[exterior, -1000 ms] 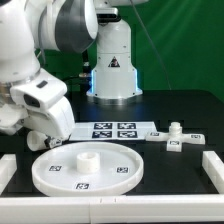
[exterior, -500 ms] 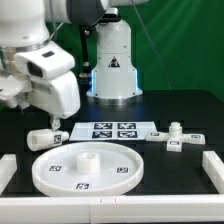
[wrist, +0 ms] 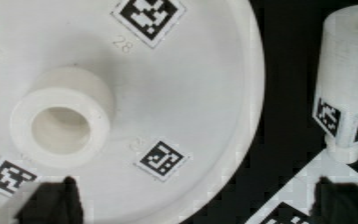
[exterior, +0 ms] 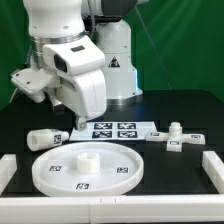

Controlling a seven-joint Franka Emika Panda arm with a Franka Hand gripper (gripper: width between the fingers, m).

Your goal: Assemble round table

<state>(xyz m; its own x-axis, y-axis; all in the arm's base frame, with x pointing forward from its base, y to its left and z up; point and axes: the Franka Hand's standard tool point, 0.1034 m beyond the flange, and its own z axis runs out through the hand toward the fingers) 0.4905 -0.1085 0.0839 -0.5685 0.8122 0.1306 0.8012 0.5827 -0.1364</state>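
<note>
The large round disc (exterior: 85, 167) lies flat on the black table near the front, its raised hub (exterior: 84, 157) pointing up. The short cylinder post (exterior: 44, 137) lies on its side just behind the disc, toward the exterior view's left. The four-armed cross piece (exterior: 176, 141) sits apart toward the exterior view's right. My gripper (exterior: 80, 113) hangs open and empty above the table, behind the disc and between the post and the marker board. The wrist view looks down on the disc (wrist: 176, 90), its hub (wrist: 60, 120) and the post (wrist: 345, 95). There my gripper (wrist: 197, 205) has dark fingertips (wrist: 57, 198) set wide apart, with nothing between them.
The marker board (exterior: 115, 130) lies behind the disc and shows again in the wrist view as the marker board (wrist: 309, 200). White blocks stand at the table's left edge (exterior: 6, 170) and right edge (exterior: 213, 166). The robot base (exterior: 115, 70) rises at the back.
My gripper rose from low beside the post and swung toward the exterior view's right, uncovering the post, which lies still. Disc and cross piece have not moved.
</note>
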